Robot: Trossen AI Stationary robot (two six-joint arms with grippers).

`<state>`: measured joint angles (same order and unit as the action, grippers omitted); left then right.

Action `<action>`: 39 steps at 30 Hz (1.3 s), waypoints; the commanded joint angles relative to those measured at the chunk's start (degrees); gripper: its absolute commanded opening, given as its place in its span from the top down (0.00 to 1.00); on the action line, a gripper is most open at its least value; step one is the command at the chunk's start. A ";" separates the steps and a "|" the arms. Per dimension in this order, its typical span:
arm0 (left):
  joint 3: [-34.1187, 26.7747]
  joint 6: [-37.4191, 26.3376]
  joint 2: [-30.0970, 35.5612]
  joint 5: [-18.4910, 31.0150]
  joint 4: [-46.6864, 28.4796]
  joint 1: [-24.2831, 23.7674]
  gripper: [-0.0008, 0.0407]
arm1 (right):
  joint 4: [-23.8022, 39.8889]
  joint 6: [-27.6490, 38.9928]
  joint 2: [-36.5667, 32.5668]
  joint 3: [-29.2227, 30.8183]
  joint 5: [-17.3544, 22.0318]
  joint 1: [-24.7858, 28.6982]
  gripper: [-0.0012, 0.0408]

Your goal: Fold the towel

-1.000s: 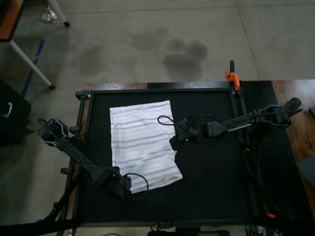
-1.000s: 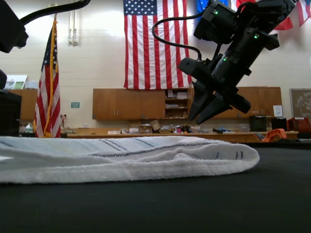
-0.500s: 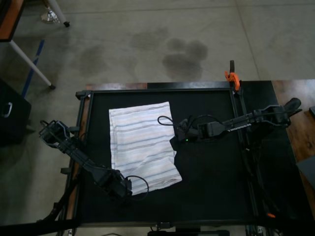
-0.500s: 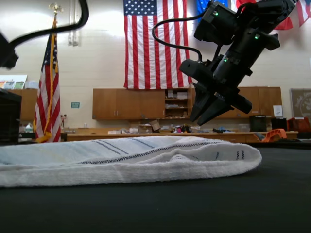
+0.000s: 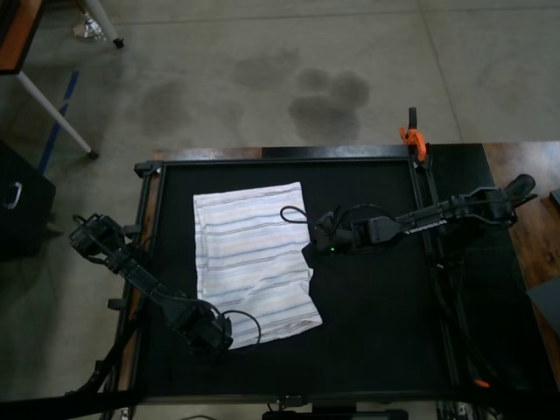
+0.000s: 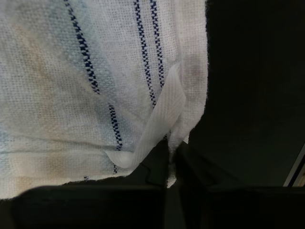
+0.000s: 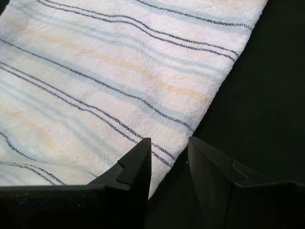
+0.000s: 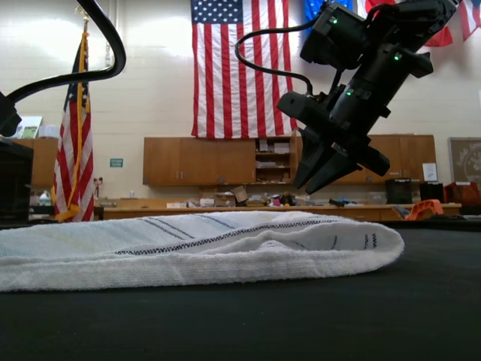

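Top view is showing the towel (image 5: 254,261) lying flat on the black table (image 5: 376,332), toward nine o'clock of the table's middle, already doubled over, judging from the rounded folded edge facing the exterior camera; the left gripper (image 5: 210,331) is sitting at the towel's seven o'clock corner, while the right gripper (image 5: 317,248) is hanging over the cloth's three o'clock edge. Left wrist view is showing the dark jaws nearly closed, pinching a corner flap of the towel (image 6: 95,86) between them; a thin sliver of white fabric is showing in the narrow gap, so this claw is grasping the towel, probably to lift that corner for the next fold. Right wrist view is showing the right gripper (image 7: 169,157) released, jaws parted and holding nothing, straddling the towel's (image 7: 105,81) edge from above; the exterior view is confirming that it is hovering clear of the cloth (image 8: 195,244), tips pointing down at the fold. Such a placement is suggesting that it is lining up to take the opposite edge, so both arms can carry the cloth over together; the fabric being soft, a one-sided lift is likely to drag and wrinkle it.
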<state>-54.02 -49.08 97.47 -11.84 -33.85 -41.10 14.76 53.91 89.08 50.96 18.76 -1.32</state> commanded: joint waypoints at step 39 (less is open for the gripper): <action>-4.33 3.52 -6.27 12.81 2.45 2.43 0.44 | -28.20 35.60 13.16 -1.36 -3.23 -24.85 0.65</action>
<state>-58.04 -46.00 91.22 -0.01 -31.42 -38.81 -12.21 89.38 100.55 49.23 15.49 -26.15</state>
